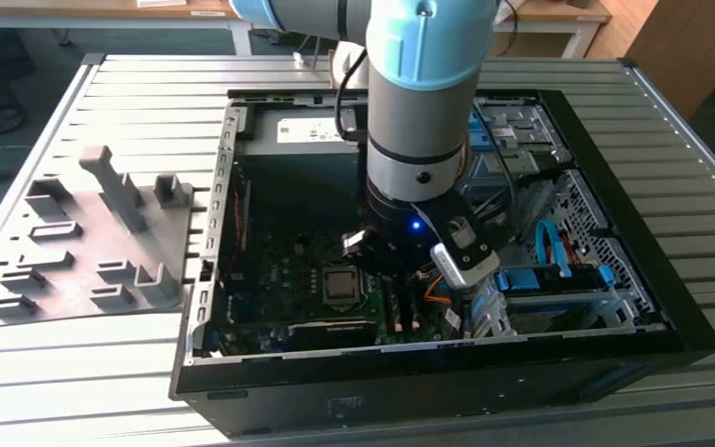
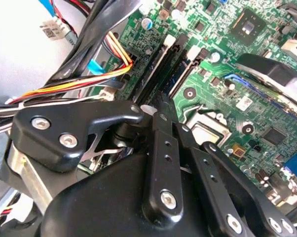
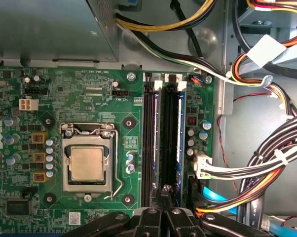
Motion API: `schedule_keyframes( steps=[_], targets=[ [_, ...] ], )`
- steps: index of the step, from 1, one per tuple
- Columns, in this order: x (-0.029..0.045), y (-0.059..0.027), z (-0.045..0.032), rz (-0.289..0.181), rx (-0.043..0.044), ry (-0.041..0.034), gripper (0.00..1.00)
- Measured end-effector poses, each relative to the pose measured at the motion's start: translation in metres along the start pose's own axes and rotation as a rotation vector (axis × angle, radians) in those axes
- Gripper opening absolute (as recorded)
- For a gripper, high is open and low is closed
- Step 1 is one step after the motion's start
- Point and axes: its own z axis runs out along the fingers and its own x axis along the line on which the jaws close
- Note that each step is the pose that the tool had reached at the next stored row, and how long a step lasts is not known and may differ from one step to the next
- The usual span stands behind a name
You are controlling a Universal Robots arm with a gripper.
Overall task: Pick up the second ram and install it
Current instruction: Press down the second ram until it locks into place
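Note:
My gripper (image 1: 389, 259) is low inside the open computer case, over the motherboard (image 3: 35, 89). In both wrist views its black fingers are drawn together, their tips (image 3: 165, 191) (image 2: 162, 101) over the near end of two long black slot rails (image 3: 151, 138). I see nothing between the fingers. A thin blue-green board edge (image 3: 182, 138) stands along the rail nearer the cables. I cannot tell whether that is the second ram. White latches (image 2: 169, 40) close the rails' far ends.
The processor socket (image 3: 87, 163) lies beside the rails. Bundled cables (image 3: 267, 163) crowd the other side, close to the fingers (image 2: 89, 74). A metal box (image 3: 50, 29) sits past the board. A grey moulded tray (image 1: 85, 251) lies outside the case (image 1: 223, 186) at the exterior view's left.

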Motion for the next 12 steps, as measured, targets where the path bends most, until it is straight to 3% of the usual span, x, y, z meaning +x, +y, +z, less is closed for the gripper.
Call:
schedule_keyframes(
  steps=[5, 8, 10, 12],
  targets=[
    [0.0, 0.0002, 0.002, 0.0, -0.0004, 0.0005, 0.1],
    [-0.0004, 0.0005, -0.0031, 0.0, -0.0024, -0.0007, 0.1],
    [-0.0006, -0.0004, -0.0111, 0.0, 0.0018, 0.0005, 0.1],
    [-0.0008, 0.0004, -0.0142, 0.0, 0.0019, 0.0003, 0.1]
  ],
)
